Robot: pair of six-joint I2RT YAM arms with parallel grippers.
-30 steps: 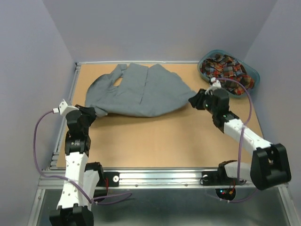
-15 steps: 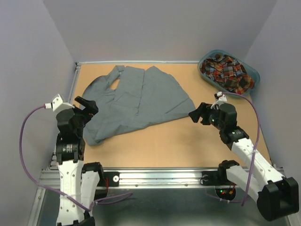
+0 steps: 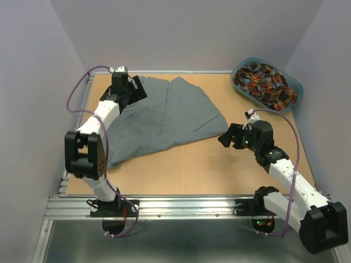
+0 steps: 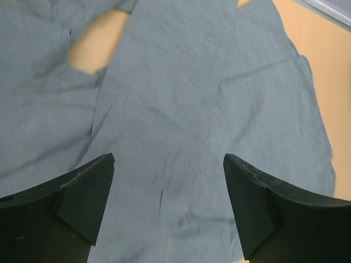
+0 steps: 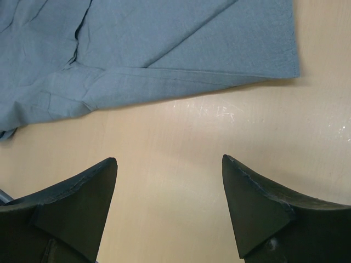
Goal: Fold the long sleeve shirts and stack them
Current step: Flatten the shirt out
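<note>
Jaws spread wide — grey shirt (image 3: 175, 115) under left gripper (image 4: 168, 159), just beyond right gripper (image 5: 169, 159).

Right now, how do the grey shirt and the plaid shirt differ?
The grey shirt is plain; the plaid shirt is red, navy and yellow checks. The grey shirt lies spread on the table; the plaid shirt sits bunched in the basket. Neither is folded or gripped.

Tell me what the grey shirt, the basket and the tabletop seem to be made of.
Grey shirt: thin woven cloth, matte; it creases softly and shows stitched seams, likely cotton or a blend. Basket: teal plastic by its smooth, slightly glossy rim. Tabletop: probably wood board or laminate, tan and smooth with a faint sheen and scuffs.
</note>
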